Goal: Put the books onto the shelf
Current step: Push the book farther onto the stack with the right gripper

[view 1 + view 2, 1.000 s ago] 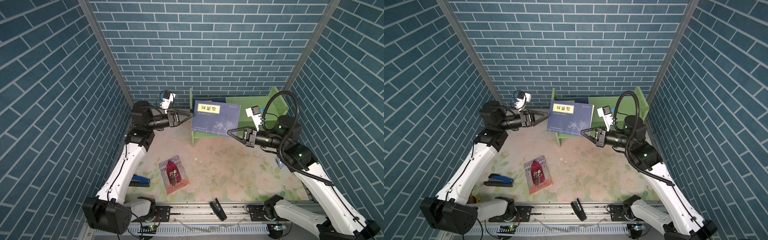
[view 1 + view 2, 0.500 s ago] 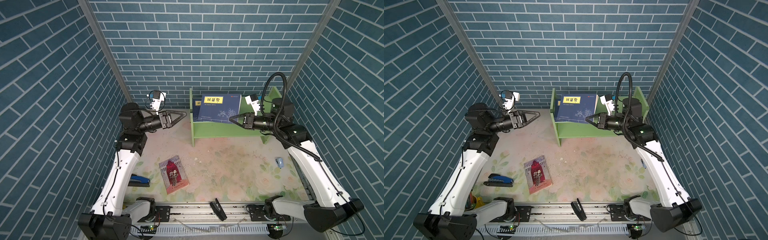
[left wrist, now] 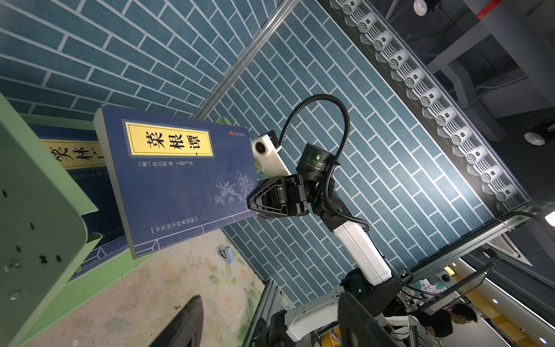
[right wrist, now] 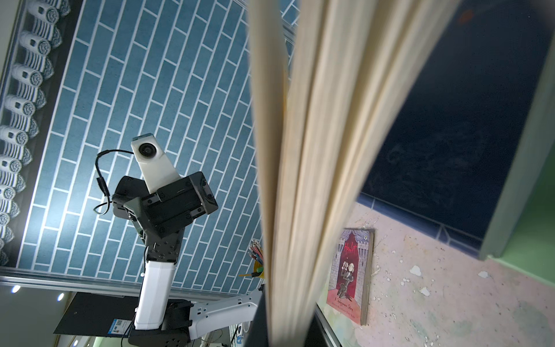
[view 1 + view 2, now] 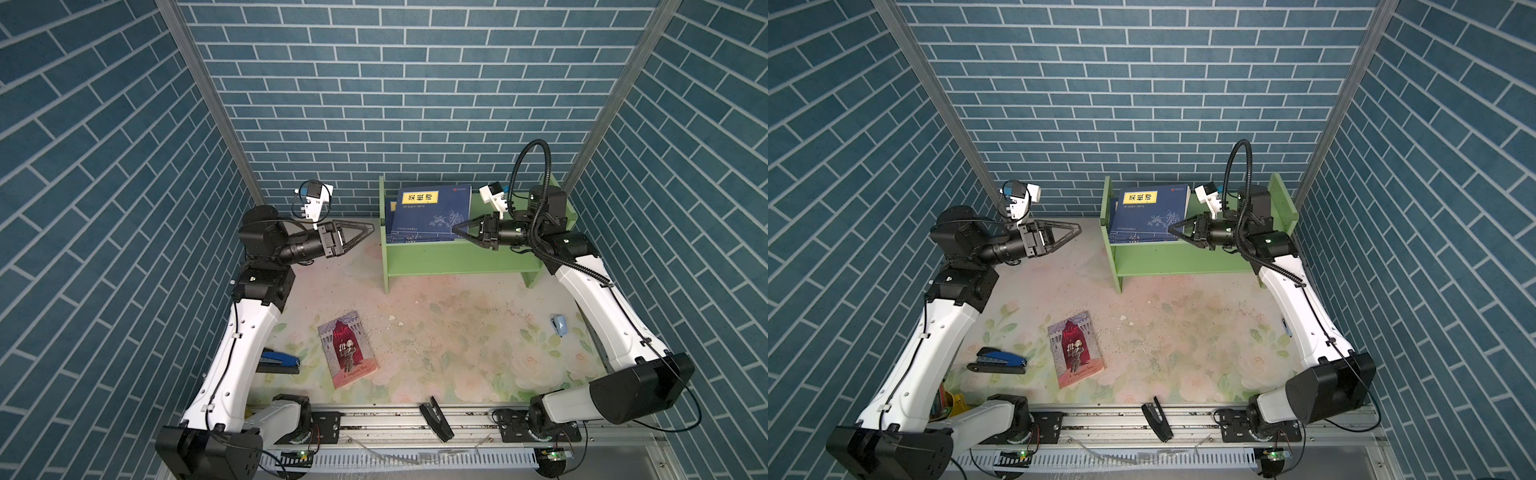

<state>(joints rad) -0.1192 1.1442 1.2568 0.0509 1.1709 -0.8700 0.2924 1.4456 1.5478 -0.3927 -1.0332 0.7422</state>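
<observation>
The right end effector [image 5: 457, 229] pinches a blue book [image 5: 428, 216] upright on the shelf [image 5: 449, 257], against more blue books [image 3: 75, 156]. The left end effector [image 5: 361, 235] hangs wide and empty. The red book [image 5: 348, 349] lies on the table [image 5: 457, 332], unshelved.

The left arm is standing bent at the elbow, forearm level. The left gripper [image 5: 368, 230] is hanging in the air, jaws parted, holding nothing. The right arm is reaching inward, the right gripper [image 5: 456, 227] pinching the blue book [image 5: 428, 212] by one edge.
</observation>
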